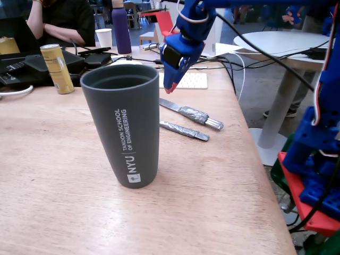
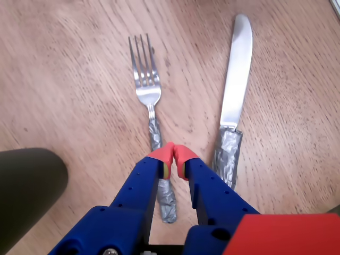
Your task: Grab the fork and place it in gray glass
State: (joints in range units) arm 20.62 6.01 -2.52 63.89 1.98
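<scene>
The fork (image 2: 146,79) lies flat on the wooden table, its tines pointing toward the top of the wrist view and its handle wrapped in foil. In the fixed view only the fork's foil handle (image 1: 183,131) shows, to the right of the gray glass (image 1: 123,127); the tines are hidden behind the glass. The glass stands upright in the middle of the table, and its dark side fills the lower left corner (image 2: 26,196) of the wrist view. My gripper (image 2: 172,154) is shut, red tips touching, with nothing held. It hangs in the air (image 1: 169,89) above the fork's handle.
A foil-handled knife (image 2: 236,74) lies beside the fork, to its right in the wrist view. A yellow can (image 1: 57,68), a white paper cup (image 1: 104,37), a purple bottle (image 1: 121,29) and a keyboard (image 1: 186,80) stand at the back. The table edge (image 1: 255,159) runs along the right.
</scene>
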